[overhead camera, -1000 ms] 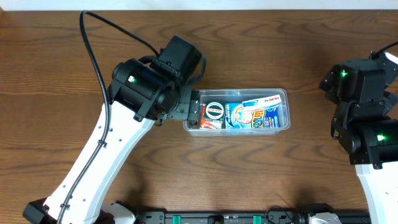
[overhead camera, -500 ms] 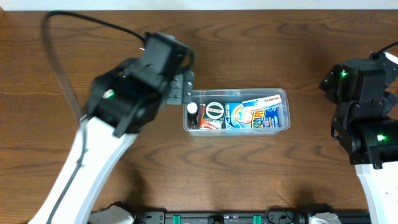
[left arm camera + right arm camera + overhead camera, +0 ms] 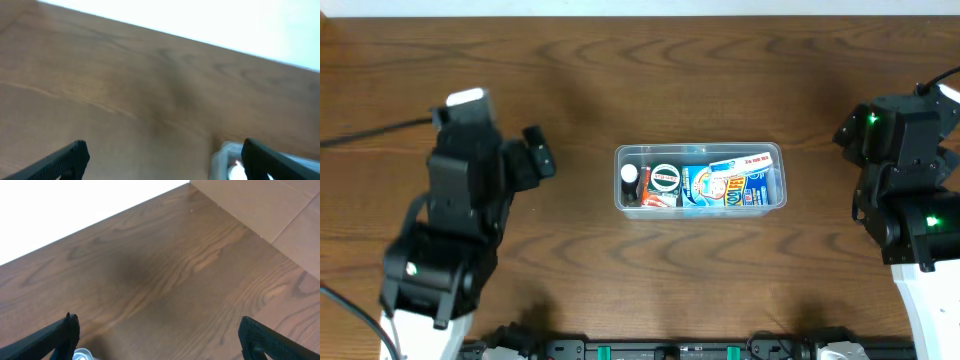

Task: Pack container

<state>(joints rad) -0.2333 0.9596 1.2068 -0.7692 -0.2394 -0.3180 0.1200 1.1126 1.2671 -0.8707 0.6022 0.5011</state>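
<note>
The clear rectangular container [image 3: 775,152] sits at the middle of the table, holding a small white bottle [image 3: 630,174], a round black-and-white tin [image 3: 666,179] and blue and red packets [image 3: 730,185]. My left gripper [image 3: 539,153] is open and empty, well to the left of the container. In the blurred left wrist view its fingers [image 3: 162,157] are wide apart, with the container's corner [image 3: 222,155] by the right finger. My right gripper [image 3: 159,335] is open and empty over bare wood; the right arm [image 3: 905,190] is at the right edge.
The wooden table [image 3: 640,80] ends in a pale strip at the back. A light brown surface [image 3: 270,205] lies beyond the table corner in the right wrist view. A black rail [image 3: 670,350] runs along the front edge.
My left arm has pulled back from the container's left end, swinging left and toward the front. The white bottle now shows in the container's left end. The right arm has not moved.
</note>
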